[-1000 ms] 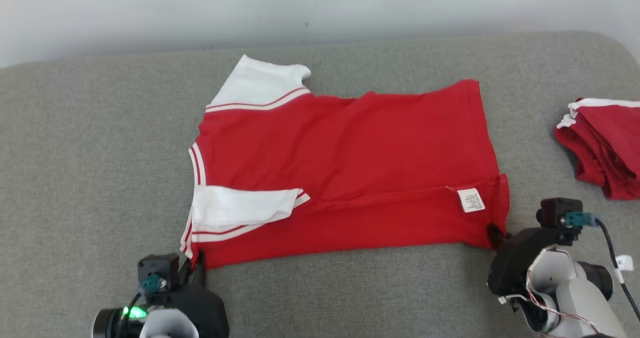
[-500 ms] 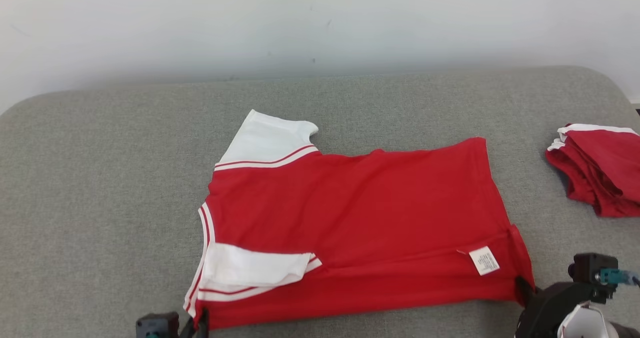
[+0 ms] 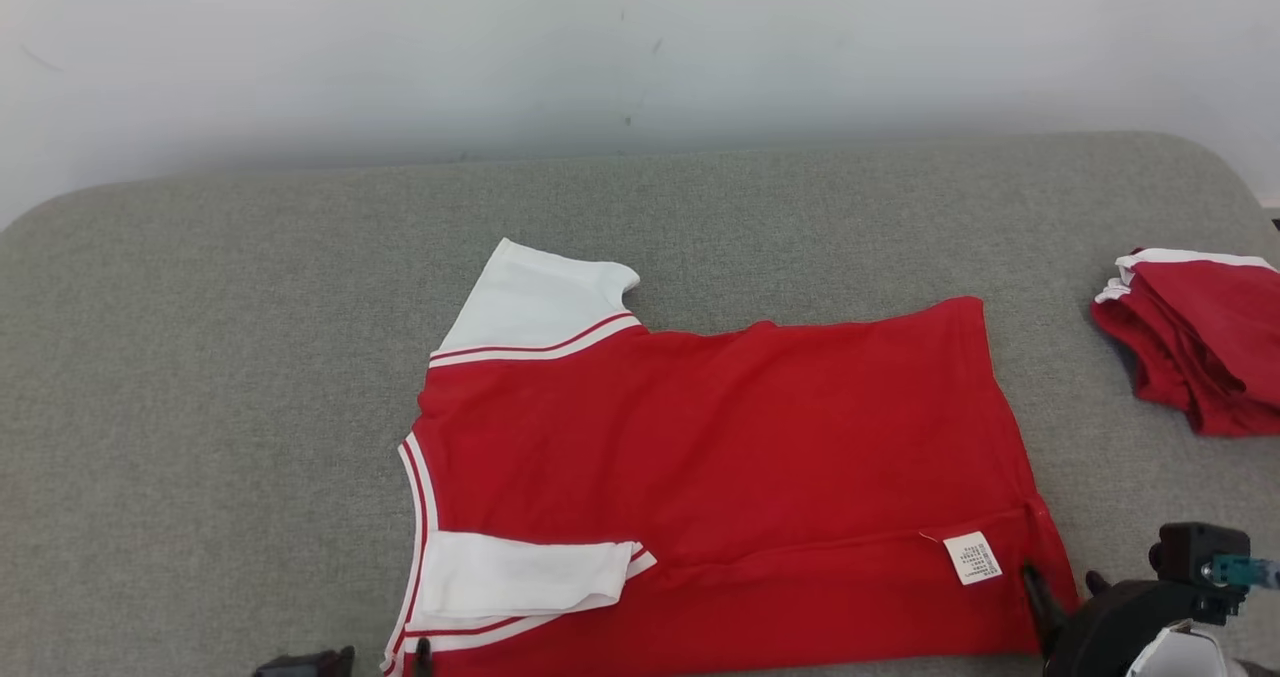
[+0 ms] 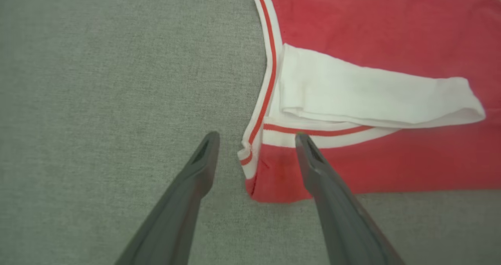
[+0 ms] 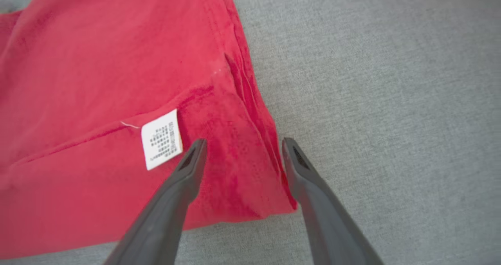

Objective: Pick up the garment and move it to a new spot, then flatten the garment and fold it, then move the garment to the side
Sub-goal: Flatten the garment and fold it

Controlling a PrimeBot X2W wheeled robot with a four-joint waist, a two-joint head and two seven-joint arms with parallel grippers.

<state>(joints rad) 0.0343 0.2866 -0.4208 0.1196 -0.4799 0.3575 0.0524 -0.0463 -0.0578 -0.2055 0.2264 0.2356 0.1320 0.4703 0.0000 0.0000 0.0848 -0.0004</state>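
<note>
Head view, item one: red garment (image 3: 720, 477), flat on grey cushion (image 3: 200, 357), centre toward six o'clock. The near edge is turned over with the care label (image 3: 972, 557) exposed and the white sleeve (image 3: 520, 577) tucked in, judged a first lengthwise fold. A folded red stack (image 3: 1200, 337) lies apart at three o'clock. Item two: left gripper (image 4: 254, 139), low at the seven o'clock collar corner, jaws spread astride it, holding nothing. Item three: right gripper (image 5: 242, 143), low at the five o'clock hem corner, jaws likewise spread.
</note>
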